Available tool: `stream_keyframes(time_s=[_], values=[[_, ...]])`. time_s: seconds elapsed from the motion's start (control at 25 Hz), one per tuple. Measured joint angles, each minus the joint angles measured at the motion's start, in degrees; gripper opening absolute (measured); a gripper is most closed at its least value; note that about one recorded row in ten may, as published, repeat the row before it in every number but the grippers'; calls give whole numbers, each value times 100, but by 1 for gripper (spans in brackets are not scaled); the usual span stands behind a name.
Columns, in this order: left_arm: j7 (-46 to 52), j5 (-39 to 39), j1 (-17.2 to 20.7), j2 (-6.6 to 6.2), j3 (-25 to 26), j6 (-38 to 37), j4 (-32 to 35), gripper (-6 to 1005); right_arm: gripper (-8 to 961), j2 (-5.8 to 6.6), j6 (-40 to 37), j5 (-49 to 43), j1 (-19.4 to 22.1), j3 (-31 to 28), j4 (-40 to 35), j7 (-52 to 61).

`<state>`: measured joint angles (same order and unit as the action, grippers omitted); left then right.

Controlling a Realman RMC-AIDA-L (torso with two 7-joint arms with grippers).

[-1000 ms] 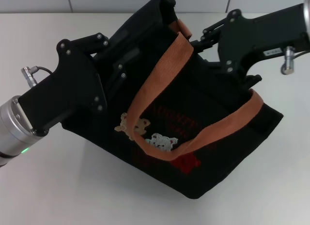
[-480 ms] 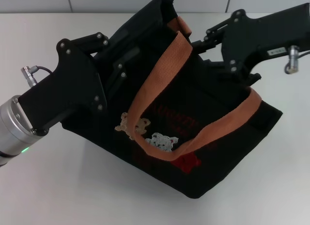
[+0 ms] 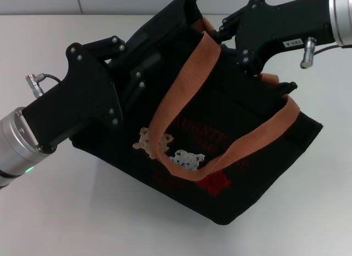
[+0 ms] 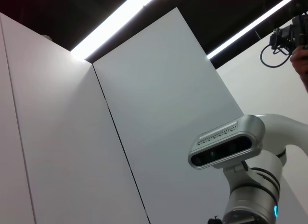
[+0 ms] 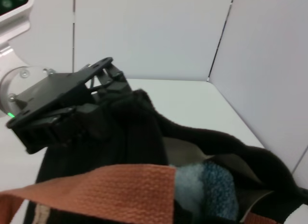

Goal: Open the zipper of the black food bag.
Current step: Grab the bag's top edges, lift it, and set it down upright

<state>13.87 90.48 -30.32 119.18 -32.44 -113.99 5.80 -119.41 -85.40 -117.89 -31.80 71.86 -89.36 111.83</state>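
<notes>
The black food bag (image 3: 242,129) lies tilted in the middle of the white table, its orange-brown handles (image 3: 181,96) draped over the front with the bear patches. My left gripper (image 3: 144,69) is shut on the bag's left end by the top rim. My right gripper (image 3: 220,36) is at the far corner of the rim, beside a handle's root. The zipper and its pull are hidden among black fabric and gripper parts. In the right wrist view the bag's (image 5: 139,127) mouth gapes, and light blue cloth (image 5: 207,185) shows inside.
White table (image 3: 82,212) surrounds the bag, with a white wall close behind it. The left wrist view shows wall panels, ceiling lights and the robot's head (image 4: 226,144). A silvery connector (image 3: 34,82) sticks out of the left wrist.
My right gripper has moved to the left along the bag's rim toward the far corner. The bag's right side shifted slightly. The left arm has held still.
</notes>
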Motion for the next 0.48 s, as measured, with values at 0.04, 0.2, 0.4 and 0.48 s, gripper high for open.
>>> stream_keyframes(time_s=[0.04, 0.2, 0.4, 0.48], values=[[2, 1, 0, 0, 0, 0, 0, 191, 225, -3, 53, 0, 16, 21, 13, -25], [9, 4, 0, 0, 0, -6, 0, 191, 131, -13, 224, 104, 140, 129, 26, -252], [16, 6, 3, 0, 0, -36, 0, 191, 4, -8, 331, 244, 259, 177, -10, -496], [14, 6, 7, 0, 0, -39, 0, 191, 2, -6, 325, 247, 270, 176, -29, -530]])
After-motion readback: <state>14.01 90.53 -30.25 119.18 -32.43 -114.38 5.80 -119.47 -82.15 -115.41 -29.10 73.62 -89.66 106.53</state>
